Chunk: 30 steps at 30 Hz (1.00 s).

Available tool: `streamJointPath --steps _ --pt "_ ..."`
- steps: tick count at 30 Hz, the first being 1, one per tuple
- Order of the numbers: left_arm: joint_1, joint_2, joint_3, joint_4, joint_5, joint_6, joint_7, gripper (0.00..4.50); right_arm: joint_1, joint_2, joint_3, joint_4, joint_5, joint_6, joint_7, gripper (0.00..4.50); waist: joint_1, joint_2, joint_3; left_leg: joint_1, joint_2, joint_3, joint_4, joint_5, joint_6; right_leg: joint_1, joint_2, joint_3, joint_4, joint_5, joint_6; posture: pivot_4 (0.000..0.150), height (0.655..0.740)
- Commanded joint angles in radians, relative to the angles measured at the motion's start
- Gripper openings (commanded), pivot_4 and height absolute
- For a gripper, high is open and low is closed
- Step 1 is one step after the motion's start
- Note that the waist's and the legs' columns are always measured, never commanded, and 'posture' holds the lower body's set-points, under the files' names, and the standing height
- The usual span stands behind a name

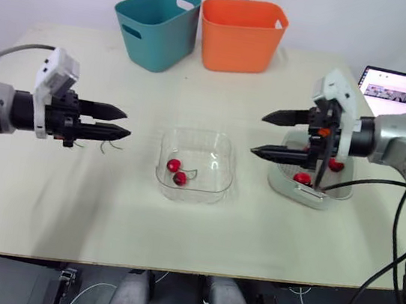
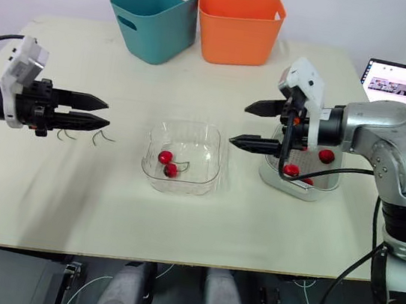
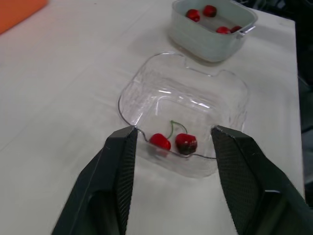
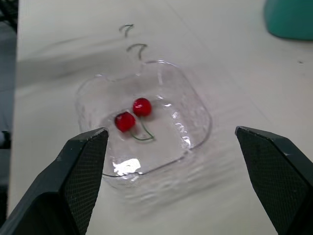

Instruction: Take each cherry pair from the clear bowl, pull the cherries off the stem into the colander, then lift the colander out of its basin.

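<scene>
Left arm: stretched level from the left edge of the table [image 1: 67, 201], forearm low and horizontal. Left gripper [image 1: 127, 125]: hovering above the tabletop, pointed inward at the clear bowl [image 1: 203, 148], fingers a little apart, empty. Just beneath and beside it, two bare stems [image 4: 138, 48] flat on the table.

Right arm: bent at the elbow, forearm reaching in from the right, also level. Right gripper [image 1: 257, 135]: tips in the gap between bowl and colander [image 3: 205, 46], fingers spread wide, one above the other, holding nothing.

Clear bowl at mid-table between the two grippers. Inside, one cherry pair [image 1: 177, 172], both fruits joined on a green stem, near the bowl's left front part.

Colander right of the bowl, partly behind the right wrist; apparently seated in its basin, though hard to separate the two. Several loose cherries [image 3: 200, 12] inside.

At the far edge, teal bin [image 1: 156, 26] and orange bin [image 1: 240, 35] side by side, touching. Open laptop [image 1: 401, 90] at far right.
</scene>
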Motion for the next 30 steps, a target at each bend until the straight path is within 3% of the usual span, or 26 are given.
streamJointPath --steps 1,3,11,18,23,24,28,30 --pt "-0.021 0.01 0.002 0.015 -0.001 -0.022 -0.011 3.96 -0.029 0.004 -0.015 -0.01 0.0 0.004 -0.002 4.5 -0.004 0.0 0.0 0.0 0.0 0.0 0.0 0.0 0.0 0.0 0.0 0.0 0.0 0.0 0.0 0.15 0.74" --pt "-0.029 0.011 -0.009 0.021 0.006 -0.034 -0.021 4.46 -0.048 0.022 0.009 -0.012 -0.005 0.022 -0.009 4.5 -0.004 0.0 0.0 0.0 0.0 0.0 0.0 0.0 0.0 0.0 0.0 0.0 0.0 0.001 0.001 0.15 0.74" --pt "-0.002 0.027 -0.053 0.007 0.031 -0.07 -0.057 4.46 -0.142 0.184 0.174 0.003 -0.061 0.037 -0.021 4.5 -0.003 0.0 0.0 -0.001 0.0 0.0 0.0 0.0 0.0 -0.001 0.0 0.0 0.0 0.001 0.001 0.15 0.74" --pt "0.071 0.037 -0.048 -0.034 0.041 -0.095 -0.066 4.46 -0.206 0.342 0.408 0.191 -0.245 -0.045 -0.008 4.5 -0.002 0.0 0.0 -0.001 0.0 0.0 0.0 0.0 0.0 -0.002 0.0 0.0 0.0 0.002 -0.001 0.15 0.74" --pt "0.098 0.03 -0.035 -0.054 0.033 -0.094 -0.048 4.46 -0.258 0.448 0.448 0.362 -0.318 -0.057 -0.009 4.5 -0.003 0.0 0.0 -0.002 0.0 0.0 0.0 0.0 0.0 -0.002 0.0 0.0 0.0 0.003 0.0 0.15 0.74" --pt "0.101 0.029 -0.032 -0.057 0.031 -0.093 -0.044 4.5 -0.262 0.454 0.452 0.375 -0.331 -0.06 -0.007 4.04 -0.003 0.0 0.0 -0.002 0.0 0.0 0.0 0.0 0.0 -0.001 0.0 0.0 0.0 0.003 0.0 0.15 0.74" --pt "0.107 0.026 -0.029 -0.056 0.032 -0.1 -0.033 4.5 -0.265 0.47 0.473 0.362 -0.356 -0.045 0.014 2.91 -0.003 0.0 0.0 -0.002 0.0 0.0 0.0 0.0 0.0 -0.001 0.0 0.0 0.0 0.003 0.0 0.15 0.74" --pt "0.102 0.023 -0.033 -0.049 0.036 -0.106 -0.029 4.5 -0.261 0.475 0.482 0.338 -0.36 -0.033 0.029 2.91 -0.003 0.0 0.0 -0.002 0.0 -0.001 0.0 0.0 0.0 -0.001 0.0 0.0 0.0 0.003 0.0 0.15 0.74"
